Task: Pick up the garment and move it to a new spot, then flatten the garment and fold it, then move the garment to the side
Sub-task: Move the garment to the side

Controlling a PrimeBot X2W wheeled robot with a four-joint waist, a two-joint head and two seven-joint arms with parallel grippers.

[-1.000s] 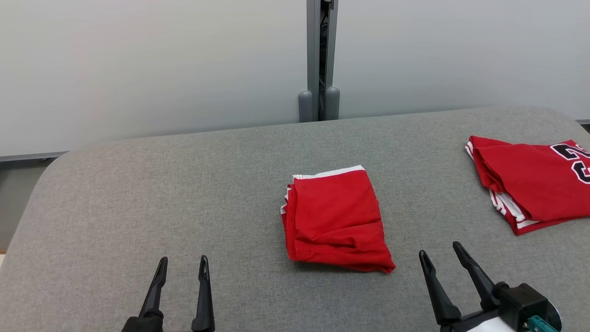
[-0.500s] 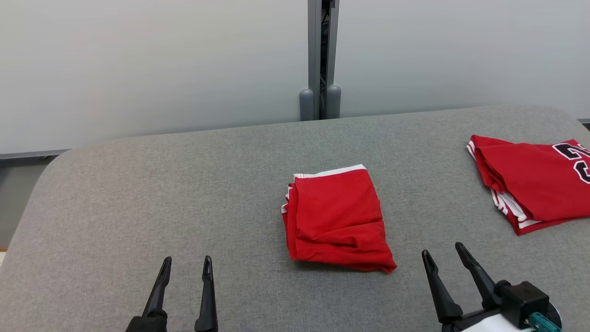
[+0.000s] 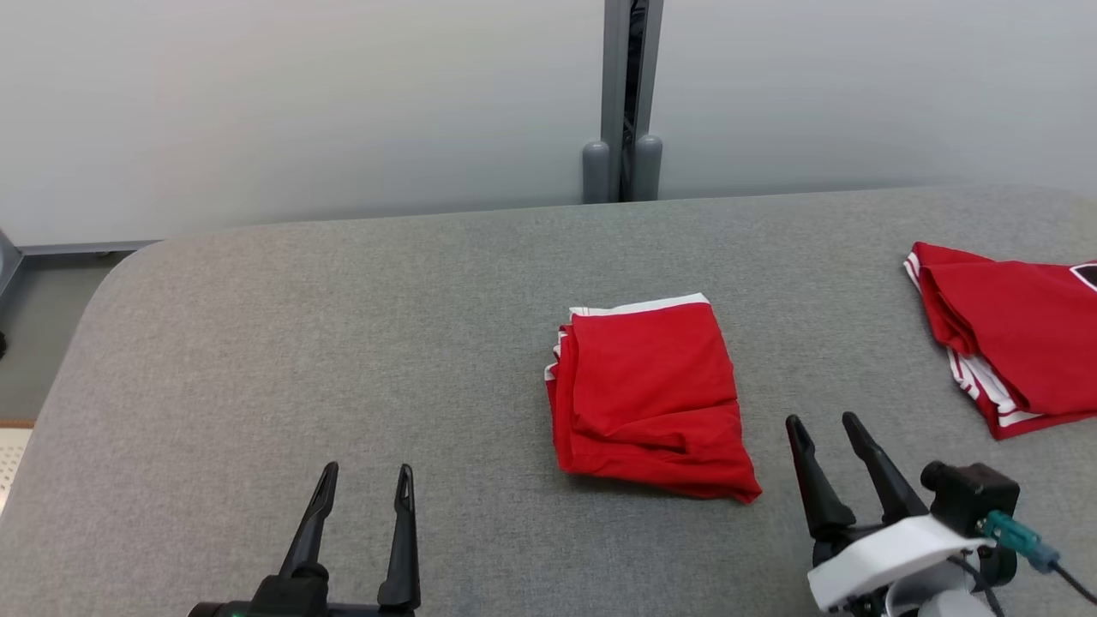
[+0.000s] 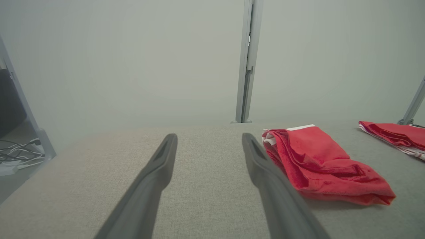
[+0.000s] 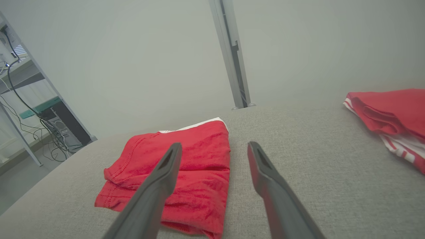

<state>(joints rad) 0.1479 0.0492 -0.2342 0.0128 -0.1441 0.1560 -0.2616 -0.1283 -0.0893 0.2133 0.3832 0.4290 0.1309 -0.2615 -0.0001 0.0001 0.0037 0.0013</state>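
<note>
Grey table [image 3: 343, 343]: 1 garment [image 3: 651, 394], 1 jersey [image 3: 1028, 343]; L gripper [image 3: 367, 471], R gripper [image 3: 821, 420] agape.

Nothing readable is showing. A black, white-edged mark is peeking in on the red jersey [image 3: 1020, 343] lying ahead and to the right of the right gripper [image 3: 821, 419], but the picture's edge is cutting it off, so no digit or letter is coming through.
</note>
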